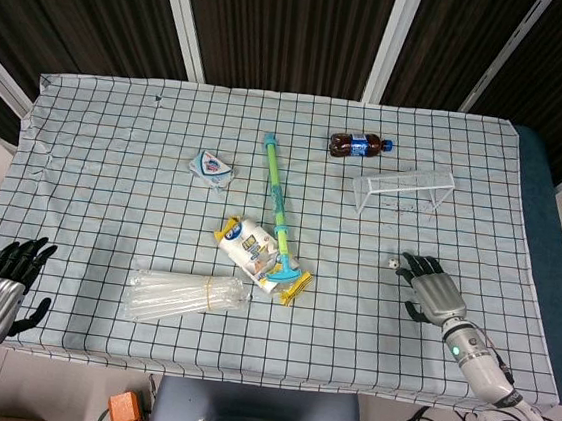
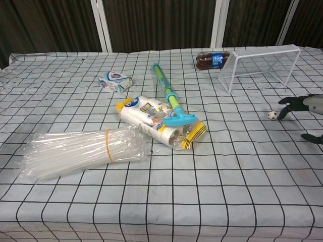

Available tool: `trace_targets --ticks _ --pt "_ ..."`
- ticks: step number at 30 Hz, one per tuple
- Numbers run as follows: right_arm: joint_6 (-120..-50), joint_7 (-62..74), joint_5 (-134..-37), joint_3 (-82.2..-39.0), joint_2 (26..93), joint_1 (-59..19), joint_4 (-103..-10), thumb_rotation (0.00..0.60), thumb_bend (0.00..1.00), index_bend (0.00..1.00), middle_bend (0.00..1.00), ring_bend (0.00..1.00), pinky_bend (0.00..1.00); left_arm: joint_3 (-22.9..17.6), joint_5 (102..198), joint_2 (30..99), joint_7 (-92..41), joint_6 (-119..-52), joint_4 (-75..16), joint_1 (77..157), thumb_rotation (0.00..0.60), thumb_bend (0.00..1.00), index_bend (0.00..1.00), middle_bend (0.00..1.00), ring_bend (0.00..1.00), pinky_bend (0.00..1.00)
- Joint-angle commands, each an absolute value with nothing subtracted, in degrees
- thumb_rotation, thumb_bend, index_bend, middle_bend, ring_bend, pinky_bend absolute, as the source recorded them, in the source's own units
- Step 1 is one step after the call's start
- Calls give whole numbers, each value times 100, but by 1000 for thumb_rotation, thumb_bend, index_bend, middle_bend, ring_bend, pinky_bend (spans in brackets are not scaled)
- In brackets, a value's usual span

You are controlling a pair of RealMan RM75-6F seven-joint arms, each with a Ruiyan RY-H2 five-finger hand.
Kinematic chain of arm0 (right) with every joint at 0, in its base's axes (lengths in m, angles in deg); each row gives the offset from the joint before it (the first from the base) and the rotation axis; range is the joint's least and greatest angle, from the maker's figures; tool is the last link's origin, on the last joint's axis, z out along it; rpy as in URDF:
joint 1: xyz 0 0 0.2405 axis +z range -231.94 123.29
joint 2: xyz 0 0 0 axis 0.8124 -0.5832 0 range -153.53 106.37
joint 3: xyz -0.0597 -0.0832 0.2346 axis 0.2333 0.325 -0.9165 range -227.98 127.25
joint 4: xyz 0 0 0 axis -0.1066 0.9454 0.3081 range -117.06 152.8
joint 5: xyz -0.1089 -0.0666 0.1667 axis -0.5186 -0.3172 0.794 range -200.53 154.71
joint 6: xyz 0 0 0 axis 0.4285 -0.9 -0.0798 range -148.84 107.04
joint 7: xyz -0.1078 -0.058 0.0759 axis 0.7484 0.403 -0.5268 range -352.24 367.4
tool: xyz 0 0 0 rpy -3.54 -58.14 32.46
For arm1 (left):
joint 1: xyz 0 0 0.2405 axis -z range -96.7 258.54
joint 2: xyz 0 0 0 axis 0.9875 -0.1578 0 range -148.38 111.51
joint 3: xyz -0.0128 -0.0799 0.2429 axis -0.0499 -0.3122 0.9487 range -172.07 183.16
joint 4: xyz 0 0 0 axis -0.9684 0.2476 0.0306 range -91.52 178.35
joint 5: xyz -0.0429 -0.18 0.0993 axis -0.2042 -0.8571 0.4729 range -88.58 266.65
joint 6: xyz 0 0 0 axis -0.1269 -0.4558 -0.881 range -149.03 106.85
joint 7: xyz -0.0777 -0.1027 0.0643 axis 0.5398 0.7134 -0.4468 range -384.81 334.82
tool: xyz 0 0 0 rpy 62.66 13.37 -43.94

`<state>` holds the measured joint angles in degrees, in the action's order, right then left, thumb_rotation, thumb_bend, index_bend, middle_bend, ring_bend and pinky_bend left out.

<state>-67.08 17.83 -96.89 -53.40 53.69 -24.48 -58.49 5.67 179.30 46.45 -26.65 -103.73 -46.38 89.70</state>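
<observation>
The right hand sits open, fingers spread and holding nothing, fingertips just beside the tiny black-and-white toy ball in front of the white wire mini goal, so a clumsy nudge could probably roll it away.

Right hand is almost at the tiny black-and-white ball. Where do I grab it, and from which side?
Probably pinch the tiny black-and-white ball across its middle, coming from the near right where the right hand already lies with its fingertips beside it. It is round, sits free on the checked tablecloth, and may roll if nudged.
</observation>
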Motion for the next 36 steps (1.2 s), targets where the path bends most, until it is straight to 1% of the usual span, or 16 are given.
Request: trace_targets --ticks 1,17,18,19,20,22,25,29,32,36 --pt "-6725 1783 -9680 -5333 5373 -2444 -5852 600 575 342 0 0 0 568 17937 4647 -2665 -10371 -4636 8974 600 413 0 0 0 38" --pt "-6602 1944 -9429 -5309 5497 -2312 -5767 600 575 333 0 0 0 552 17949 4624 -2602 -10310 -4631 9031 600 414 0 0 0 38" --pt "-6571 1980 -9371 -5315 5513 -2297 -5752 600 575 308 0 0 0 550 17948 4623 -2597 -10305 -4630 9035 600 413 0 0 0 38" --pt "-6542 2030 -9286 -5329 5532 -2285 -5736 600 575 226 0 0 0 550 17946 4621 -2592 -10299 -4631 9038 600 413 0 0 0 38" --pt "-6515 2140 -9114 -5367 5575 -2268 -5695 600 575 124 0 0 0 549 17946 4620 -2588 -10295 -4630 9042 600 414 0 0 0 38" --pt "-6546 2326 -8852 -5447 5656 -2243 -5649 600 574 7 0 0 0 553 17958 4615 -2584 -10296 -4635 9045 600 414 0 0 0 38" --pt "-6890 2488 -8651 -5586 5788 -2290 -5604 600 575 0 0 0 0 575 18024 4595 -2549 -10352 -4648 9030 600 414 0 0 0 38" --pt "-7605 2285 -9021 -5639 5846 -2481 -5581 600 574 0 0 0 0 588 18091 4576 -2502 -10473 -4641 8984 600 415 0 0 0 38" --pt "-7871 1986 -9311 -5598 5782 -2594 -5567 600 574 0 0 0 0 600 18118 4571 -2483 -10513 -4632 8965 600 414 0 0 0 38" --pt "-8029 1779 -9508 -5556 5698 -2679 -5568 600 575 0 0 0 0 614 18151 4577 -2497 -10538 -4630 8953 600 414 0 0 0 38"
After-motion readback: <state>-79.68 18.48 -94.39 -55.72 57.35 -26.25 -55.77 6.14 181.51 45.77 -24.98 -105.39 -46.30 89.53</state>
